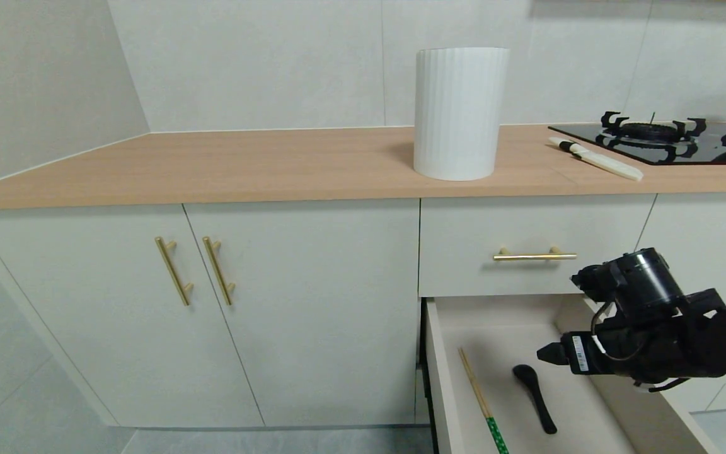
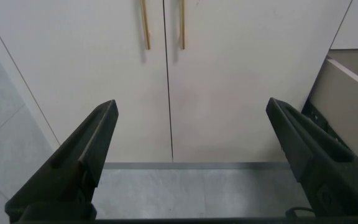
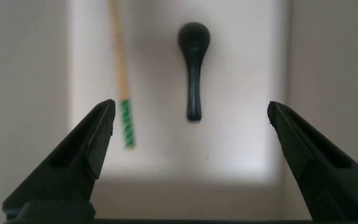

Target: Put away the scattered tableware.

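Observation:
An open drawer low on the right holds a black spoon and a pair of wooden chopsticks with green ends, lying side by side. My right gripper hovers over the drawer's right part. Its wrist view has it open and holding nothing, with the spoon and chopsticks on the drawer floor beyond it. A white knife-like utensil with a black band lies on the wooden counter beside the stove. My left gripper is open and holds nothing, low before the cabinet doors.
A tall white ribbed container stands on the counter. The black gas stove sits at the far right. A closed drawer with a gold handle is right above the open one. Double cabinet doors fill the left.

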Available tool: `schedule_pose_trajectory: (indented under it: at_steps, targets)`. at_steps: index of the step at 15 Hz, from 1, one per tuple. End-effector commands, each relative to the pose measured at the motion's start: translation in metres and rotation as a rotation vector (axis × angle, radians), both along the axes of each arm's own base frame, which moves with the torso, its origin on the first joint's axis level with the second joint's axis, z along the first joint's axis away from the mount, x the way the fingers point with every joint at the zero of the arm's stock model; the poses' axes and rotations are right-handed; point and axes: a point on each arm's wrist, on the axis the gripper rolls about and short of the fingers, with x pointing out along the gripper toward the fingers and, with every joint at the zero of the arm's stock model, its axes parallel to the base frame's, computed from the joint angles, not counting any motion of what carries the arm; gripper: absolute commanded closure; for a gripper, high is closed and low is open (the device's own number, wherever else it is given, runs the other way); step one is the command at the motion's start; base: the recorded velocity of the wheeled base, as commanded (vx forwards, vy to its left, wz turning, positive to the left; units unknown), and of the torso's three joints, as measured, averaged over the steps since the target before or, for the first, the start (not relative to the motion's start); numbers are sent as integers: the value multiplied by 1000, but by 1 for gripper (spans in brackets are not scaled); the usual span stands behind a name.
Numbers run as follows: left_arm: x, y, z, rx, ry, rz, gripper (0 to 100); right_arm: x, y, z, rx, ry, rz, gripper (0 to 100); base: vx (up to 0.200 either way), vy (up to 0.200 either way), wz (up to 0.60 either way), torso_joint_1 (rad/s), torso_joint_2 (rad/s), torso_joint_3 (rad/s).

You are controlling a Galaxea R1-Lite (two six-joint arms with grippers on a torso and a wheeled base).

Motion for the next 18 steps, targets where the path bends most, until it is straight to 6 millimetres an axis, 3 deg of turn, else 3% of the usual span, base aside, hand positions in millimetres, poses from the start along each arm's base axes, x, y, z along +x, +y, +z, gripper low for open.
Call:
schedule_pose_trajectory:
  at_steps: [1, 13, 18]
  targets:
    - [0, 0, 0, 0, 1, 1, 0, -26, 5, 39, 42, -106, 55, 0, 0, 0, 0, 0, 0, 0]
    - [0, 0, 0, 0, 1, 1, 0, -37, 6, 41, 11, -73, 97, 0, -183, 0, 0, 2, 4, 3]
    - [0, 0, 0, 0, 1, 1, 0, -54, 8, 35, -69, 30, 198, 0, 0, 0, 0, 0, 0, 0]
